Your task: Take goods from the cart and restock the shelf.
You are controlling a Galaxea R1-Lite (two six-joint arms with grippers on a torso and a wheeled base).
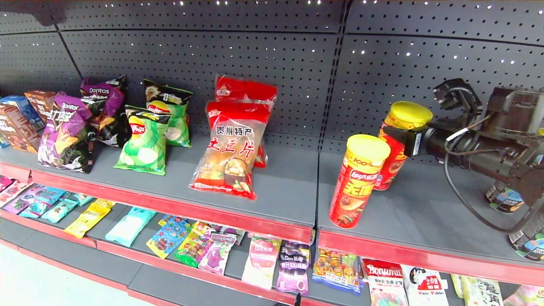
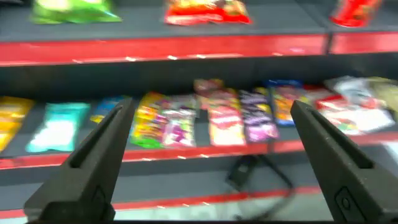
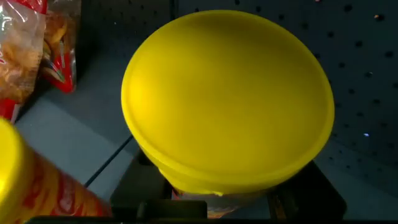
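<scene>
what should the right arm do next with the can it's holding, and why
Probably carry it farther left and back before letting go: the rear can it grips looks about upright, base seemingly still above the shelf, not yet straight behind the front can.

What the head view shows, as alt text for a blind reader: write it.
The right gripper holds a yellow-lidded red chip can above a grey shelf, behind a matching front can. Red, green and purple snack bags stand farther left.
</scene>
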